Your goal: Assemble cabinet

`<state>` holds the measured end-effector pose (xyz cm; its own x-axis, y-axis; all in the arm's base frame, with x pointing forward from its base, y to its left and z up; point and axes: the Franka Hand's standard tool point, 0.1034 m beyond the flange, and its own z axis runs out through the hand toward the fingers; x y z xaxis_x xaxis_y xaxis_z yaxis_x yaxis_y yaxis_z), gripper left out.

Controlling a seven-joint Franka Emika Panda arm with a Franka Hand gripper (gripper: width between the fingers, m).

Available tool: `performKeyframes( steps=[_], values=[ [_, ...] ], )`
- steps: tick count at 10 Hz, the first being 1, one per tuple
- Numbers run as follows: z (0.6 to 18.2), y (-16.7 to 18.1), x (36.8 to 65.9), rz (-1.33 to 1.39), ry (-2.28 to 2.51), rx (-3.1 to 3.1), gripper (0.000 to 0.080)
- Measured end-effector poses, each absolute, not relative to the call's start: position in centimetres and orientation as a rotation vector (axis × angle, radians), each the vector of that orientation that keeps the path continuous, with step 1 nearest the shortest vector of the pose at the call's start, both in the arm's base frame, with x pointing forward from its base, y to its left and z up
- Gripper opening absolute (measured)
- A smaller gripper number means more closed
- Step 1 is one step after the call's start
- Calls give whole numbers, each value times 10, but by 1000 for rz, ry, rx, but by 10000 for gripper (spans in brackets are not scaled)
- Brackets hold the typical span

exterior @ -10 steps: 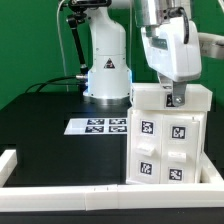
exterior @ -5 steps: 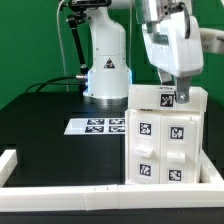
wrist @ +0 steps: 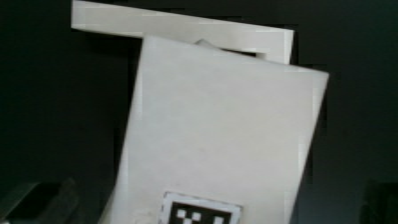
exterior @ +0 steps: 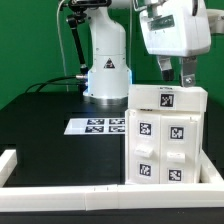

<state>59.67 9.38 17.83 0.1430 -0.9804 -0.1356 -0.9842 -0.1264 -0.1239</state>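
Observation:
The white cabinet [exterior: 167, 135] stands upright at the exterior view's right, its front showing several marker tags on drawer-like blocks and one more tag on its top face. My gripper [exterior: 176, 72] hangs just above that top, open, fingers spread with nothing between them and clear of the cabinet. In the wrist view the cabinet's [wrist: 222, 120] long white top surface fills the picture, with a tag [wrist: 199, 210] close to the jaws.
The marker board [exterior: 97, 125] lies flat on the black table, to the exterior view's left of the cabinet. A long low white rail [exterior: 60, 193] runs along the front edge and turns up the left side. The arm's white base [exterior: 105, 70] stands behind.
The gripper was down at the cabinet's top face; it has opened wide and lifted straight up off it. The cabinet has stayed in place.

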Motion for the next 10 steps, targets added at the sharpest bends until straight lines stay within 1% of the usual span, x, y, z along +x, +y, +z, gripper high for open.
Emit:
performKeyframes(
  steps=[1,2,5,9,10],
  values=[
    [178,93,596,25,1868,-2305,797],
    [178,93,595,23,1644,-2503,797],
    [184,95,599,0,1238,-2739,797],
    [182,95,598,-26,861,-2881,797],
    [182,93,597,-38,669,-2952,797]
  ],
)
